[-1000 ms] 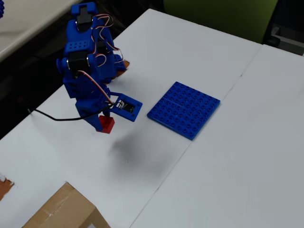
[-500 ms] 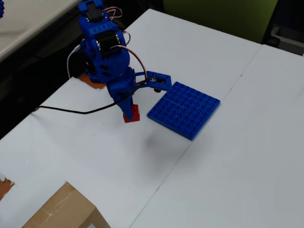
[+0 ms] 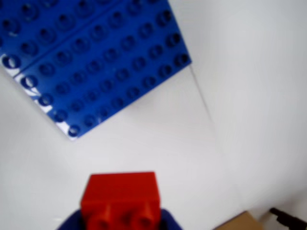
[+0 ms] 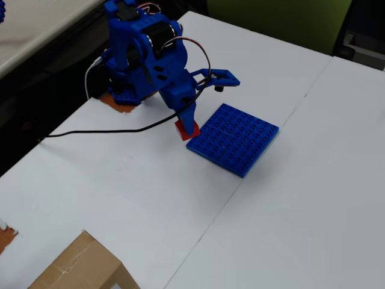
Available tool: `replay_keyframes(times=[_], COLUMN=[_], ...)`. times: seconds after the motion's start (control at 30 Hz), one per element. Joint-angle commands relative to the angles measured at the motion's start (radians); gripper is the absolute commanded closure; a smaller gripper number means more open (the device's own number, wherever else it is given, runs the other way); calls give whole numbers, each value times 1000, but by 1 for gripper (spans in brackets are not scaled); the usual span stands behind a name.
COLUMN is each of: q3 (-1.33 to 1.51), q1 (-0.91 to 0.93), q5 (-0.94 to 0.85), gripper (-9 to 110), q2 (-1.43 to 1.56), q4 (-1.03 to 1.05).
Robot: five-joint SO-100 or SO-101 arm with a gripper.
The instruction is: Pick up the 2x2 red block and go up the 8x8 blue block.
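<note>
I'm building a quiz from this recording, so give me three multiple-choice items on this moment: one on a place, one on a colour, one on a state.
1. Where does the red block sit in the overhead view?
A. At the near-left edge of the blue plate
B. On the cardboard box
C. At the plate's far right corner

2. What colour is the cable lying across the table?
A. Yellow
B. Black
C. Green

3. What state is the hand in?
A. Open, empty
B. Out of view
C. Shut on the red block

Answers: 1 A, the red brick shows just left of the plate's edge. 2 B, a dark line runs from the arm toward the left edge. 3 C, the wrist view shows the brick held between blue fingers.
</note>
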Motion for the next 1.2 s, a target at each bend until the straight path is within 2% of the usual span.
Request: replay_keyframes(times=[0.0, 0.43, 0.63, 1.17], q3=[-66, -121, -238, -347], q1=[-63, -210, -261, -313], q5=[-43, -95, -67, -86], gripper=[101, 101, 101, 101], q2=[52, -14, -114, -202], q4=[29, 74, 89, 104])
